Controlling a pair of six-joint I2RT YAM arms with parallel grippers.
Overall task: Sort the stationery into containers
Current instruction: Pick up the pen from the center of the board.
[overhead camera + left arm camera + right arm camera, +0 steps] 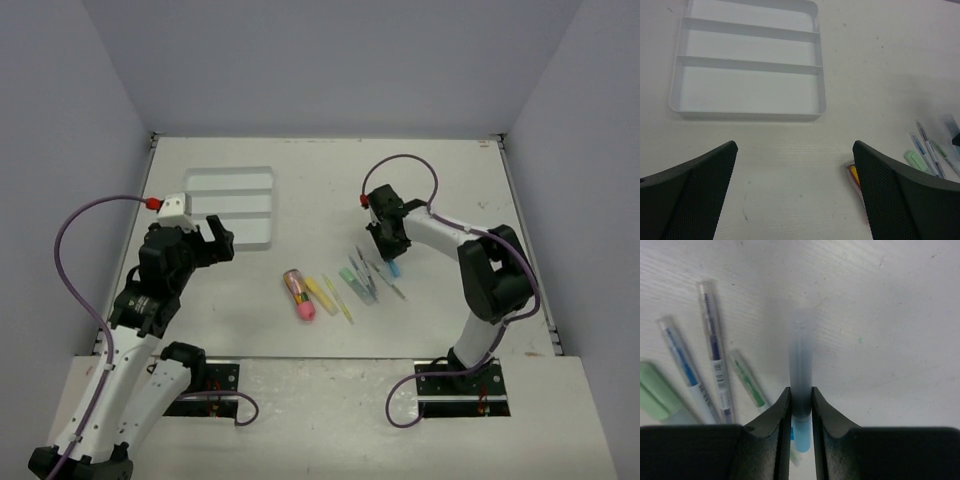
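Observation:
The translucent three-compartment tray [232, 203] lies at the left rear and holds nothing; the left wrist view shows it too [747, 107]. The pens lie mid-table: a stubby pink-and-brown one [299, 294], yellow ones [322, 293], pale green ones [352, 281] and clear blue-ink pens [712, 367]. My right gripper [387, 252] is low at the table, shut on a light blue marker [801, 390] that pokes out past its fingertips. My left gripper [213, 240] hangs open and empty near the tray's front edge, left of the pens; its fingers [890, 195] frame bare table.
The white table [450, 200] is boxed by grey walls at the back and both sides. Purple cables loop from both arms. The arm bases sit at the near edge.

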